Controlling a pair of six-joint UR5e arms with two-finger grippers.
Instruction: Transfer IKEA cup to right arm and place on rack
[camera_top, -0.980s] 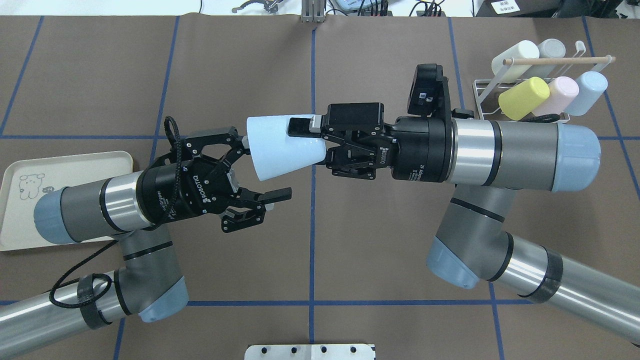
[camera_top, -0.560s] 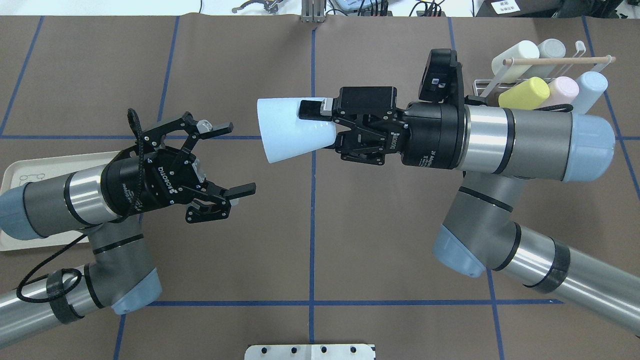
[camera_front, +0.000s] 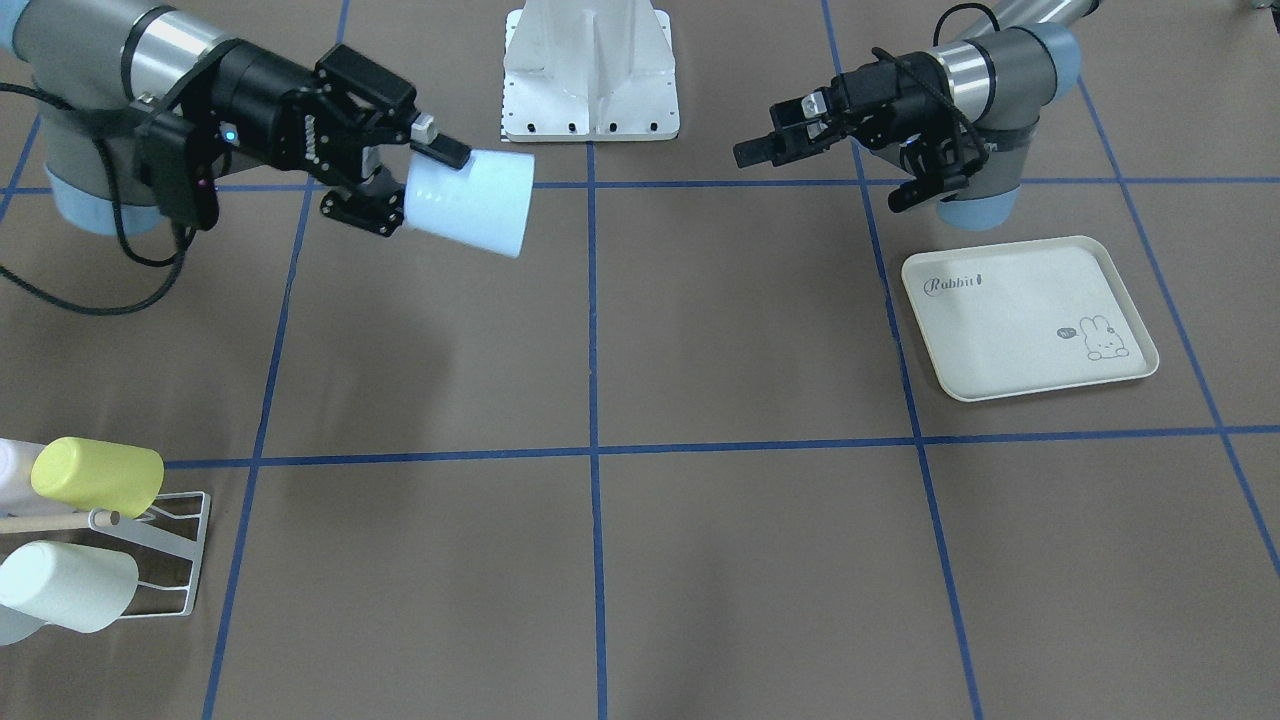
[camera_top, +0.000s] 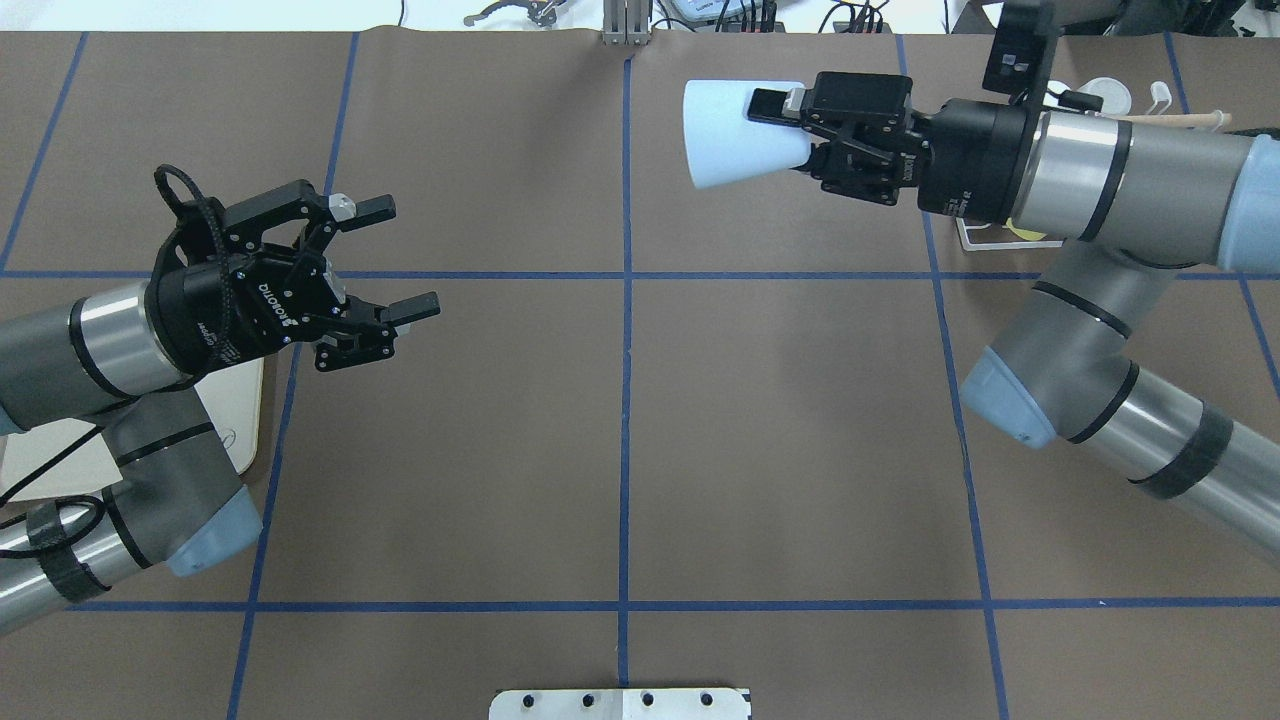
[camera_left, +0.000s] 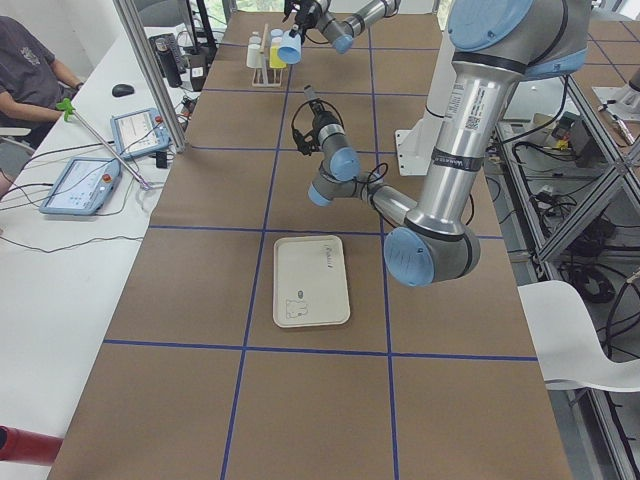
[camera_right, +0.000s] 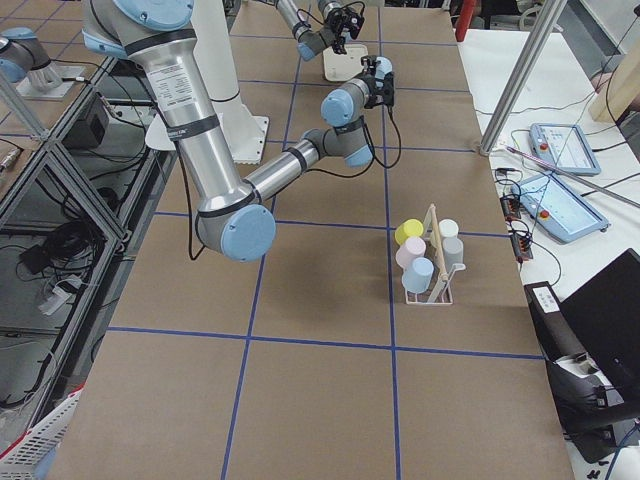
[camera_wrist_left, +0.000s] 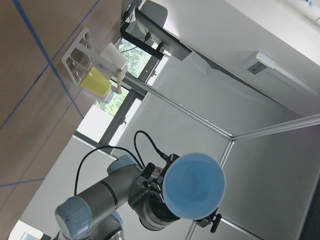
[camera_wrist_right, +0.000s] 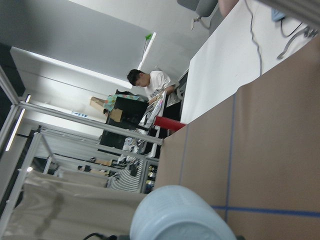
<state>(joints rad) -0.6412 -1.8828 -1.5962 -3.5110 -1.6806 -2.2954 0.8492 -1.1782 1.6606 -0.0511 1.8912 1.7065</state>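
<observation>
Look down from behind the robot, with 12 o'clock straight ahead.

Nearest, at 8 o'clock, lies the cream tray (camera_front: 1010, 330). Just past it, at 9 o'clock, the left gripper (camera_top: 405, 257) hangs in the air. Its fingers are spread wide and there is nothing in them. I think its part of the job is done. It sits well apart from the cup, so the two will not bump.

Further off, at 1 o'clock, the right gripper (camera_top: 785, 135) squeezes the narrow bottom end of the light blue cup (camera_top: 730, 135). The cup is up in the air on its side, with its open mouth facing 9 o'clock. Holding it by the bottom leaves the mouth free. I think that is so it can slide over one of the rack's upturned ends.

Farthest, at 2 o'clock, is the white wire rack (camera_front: 197, 553). A yellow cup (camera_front: 97, 476) and others already lean on it by the wooden rod (camera_front: 50, 522). The blue cup is near the rack but not on it yet. The arm could knock those cups going in.
</observation>
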